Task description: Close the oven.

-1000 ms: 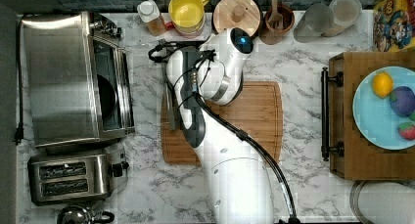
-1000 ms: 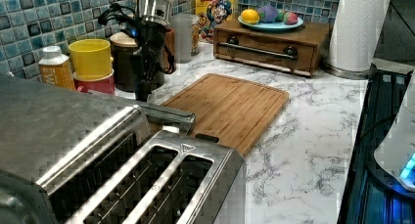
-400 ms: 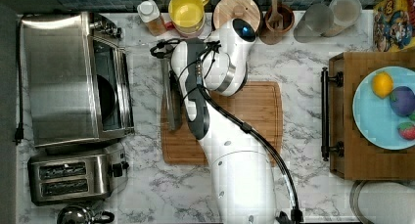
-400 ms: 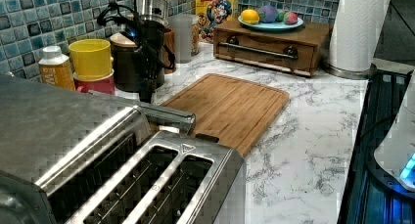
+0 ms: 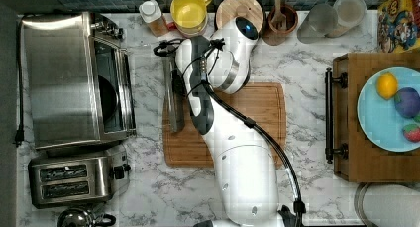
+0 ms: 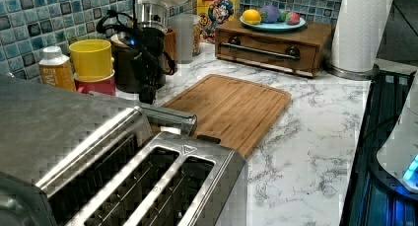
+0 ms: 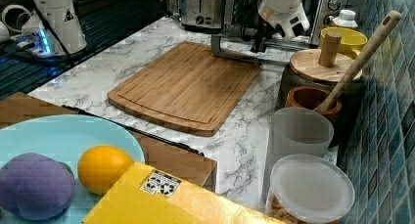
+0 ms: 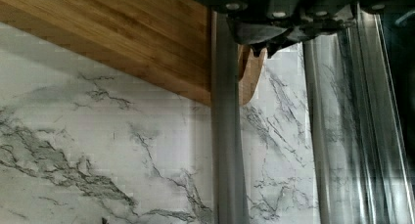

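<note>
1. Steel makes up the oven, a big shiny box. It sits on the far side of its own handle from the end effector, at the top view's left.
2. Its glass door is down and open. The marble shows through the glass, and the inside of the oven is dark.
3. The long metal handle of the door sticks out over the edge of the wooden cutting board. In the left view the handle lies just under the dark end effector.
4. The end effector is right at the handle, near the end closest to the wall tiles. It is almost pressed together.
5. The white arm reaches to it across the cutting board.
6. A yellow cup and a small white bottle stand near the end effector, by the wall.
7. A smaller toaster with two slots sits beside the oven, farther from the end effector.
8. The surface is white marble with grey lines.
9. Well apart from the end effector, past the cutting board, a wooden box holds a blue plate with fruit on it.
</note>
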Available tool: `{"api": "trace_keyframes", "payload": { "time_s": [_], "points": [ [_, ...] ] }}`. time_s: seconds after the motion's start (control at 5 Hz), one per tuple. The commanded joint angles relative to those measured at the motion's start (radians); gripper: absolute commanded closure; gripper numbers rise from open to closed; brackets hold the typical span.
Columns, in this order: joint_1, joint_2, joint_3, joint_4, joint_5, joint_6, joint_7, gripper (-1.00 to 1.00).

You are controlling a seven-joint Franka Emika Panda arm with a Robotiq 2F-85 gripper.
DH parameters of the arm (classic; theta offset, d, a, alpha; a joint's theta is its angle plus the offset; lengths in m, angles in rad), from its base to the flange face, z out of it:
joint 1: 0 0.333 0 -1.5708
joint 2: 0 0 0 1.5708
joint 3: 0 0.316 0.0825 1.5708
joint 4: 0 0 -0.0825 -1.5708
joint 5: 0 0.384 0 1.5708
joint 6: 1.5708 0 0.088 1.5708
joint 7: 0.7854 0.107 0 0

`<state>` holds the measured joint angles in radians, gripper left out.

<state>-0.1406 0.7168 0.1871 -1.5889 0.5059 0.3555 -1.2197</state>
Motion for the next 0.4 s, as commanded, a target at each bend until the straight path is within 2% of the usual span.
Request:
{"api": "trace_keyframes", "payload": {
  "time_s": [0.2,0.4],
  "points": [
    [0.042,-0.090,0.060,0.000,0.067,0.030,0.067,1.00],
    [0.036,-0.183,0.097,-0.048,0.108,0.036,0.039,1.00]
  ]
}}
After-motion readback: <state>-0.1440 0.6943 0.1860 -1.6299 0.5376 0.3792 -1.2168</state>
